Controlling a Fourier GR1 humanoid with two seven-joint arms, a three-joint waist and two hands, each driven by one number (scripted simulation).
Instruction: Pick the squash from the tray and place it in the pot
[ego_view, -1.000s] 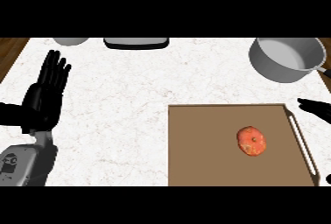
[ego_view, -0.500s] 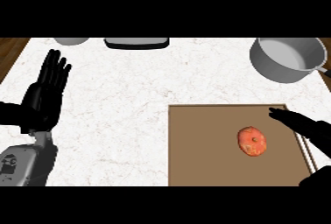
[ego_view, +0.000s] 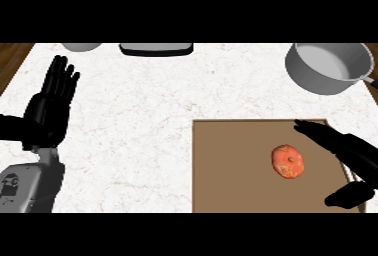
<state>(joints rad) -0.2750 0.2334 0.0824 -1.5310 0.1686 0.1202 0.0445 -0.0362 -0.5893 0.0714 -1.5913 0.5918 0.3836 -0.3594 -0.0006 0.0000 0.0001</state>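
Squash (ego_view: 288, 161) lies on tray (ego_view: 229, 170), lower right of frame, long axis running up-down. Our right hand (ego_view: 341, 150) just right of it, fingers straight and spread, thumb apart, not touching. Left hand (ego_view: 49, 111) rests open, far left. Pot (ego_view: 334, 67) upper right.

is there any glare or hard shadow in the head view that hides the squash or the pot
Head view: lighting is flat and even, with no glare on the white counter; the squash lies unshaded on the brown tray; the pot shows only soft shading inside its rim; the right hand and left hand are so dark that they show little surface detail.
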